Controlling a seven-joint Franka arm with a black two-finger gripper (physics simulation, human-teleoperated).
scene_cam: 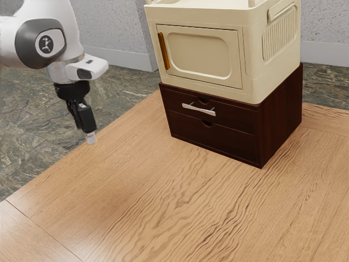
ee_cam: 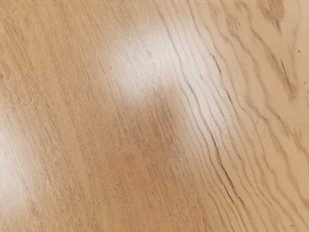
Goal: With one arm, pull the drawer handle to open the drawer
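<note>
Gripper: the black gripper hangs above the tabletop, well apart from the chest; whether it is wide or narrow, I can't tell from where I stand.
Handle: the pale, slim handle looks stiff and smooth, perhaps slippery. I'd take it mid-bar, from above and below, and draw it straight out.
Upper drawer: the handle is on this dark upper drawer, which sits flush; probably light, though it may bind if pulled askew.
Way out: bare wood lies before the front, so there seems room for the pull.
Edges: mind the chest's front corner, and the cream cabinet right on top, its amber door grip just above the handle.
</note>
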